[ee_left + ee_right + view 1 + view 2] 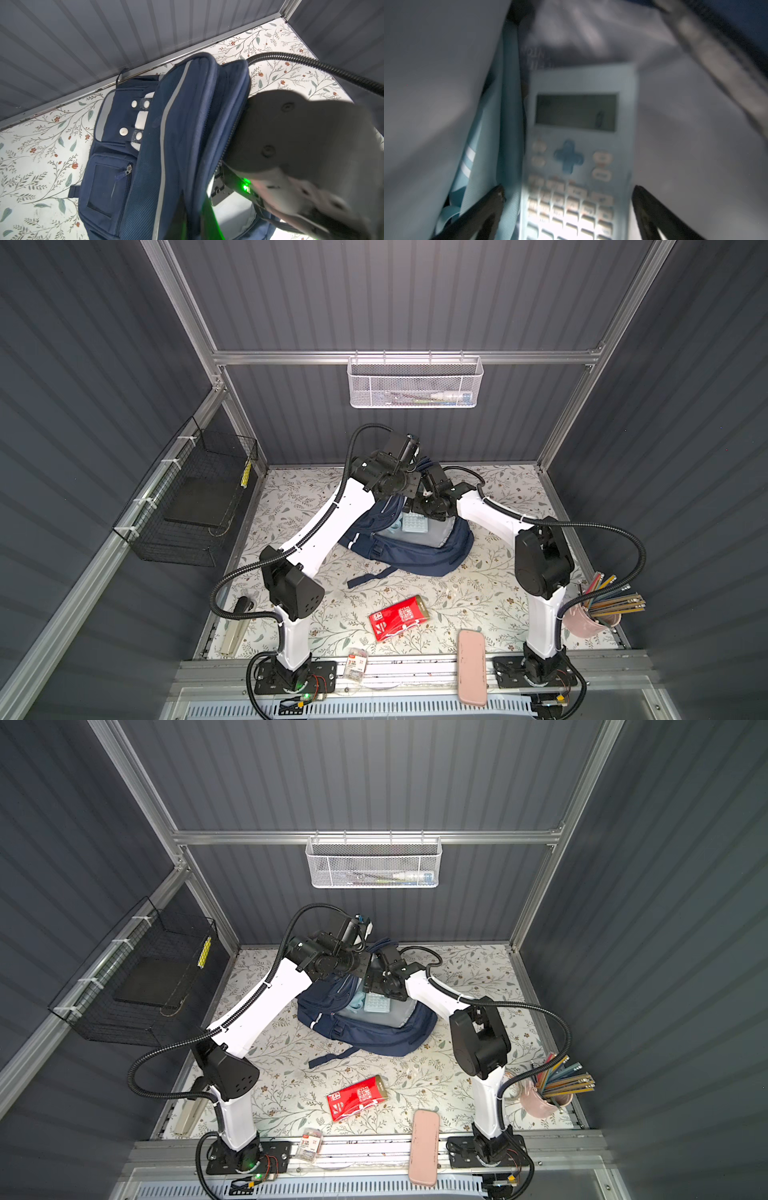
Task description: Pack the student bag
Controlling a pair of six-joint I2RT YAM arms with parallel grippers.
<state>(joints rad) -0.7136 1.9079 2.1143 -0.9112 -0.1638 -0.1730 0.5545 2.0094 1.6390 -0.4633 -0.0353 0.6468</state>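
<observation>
bag (pixel 415 562) lies on the bench (pixel 478 605) under both grippers, main pocket gaping. left gripper (pixel 409 494) sits at the bag's top rim, closed tight; looks pinched on the rim to prop the mouth open so the other arm gets in. right gripper (pixel 569 189) is inside the bag, fingers (pixel 483 214) spread wide either side of the calculator (pixel 581 145), gripping nothing. calculator lies flat on the bag's lining beside a pouch (pixel 492 124), looks like a drop-off
</observation>
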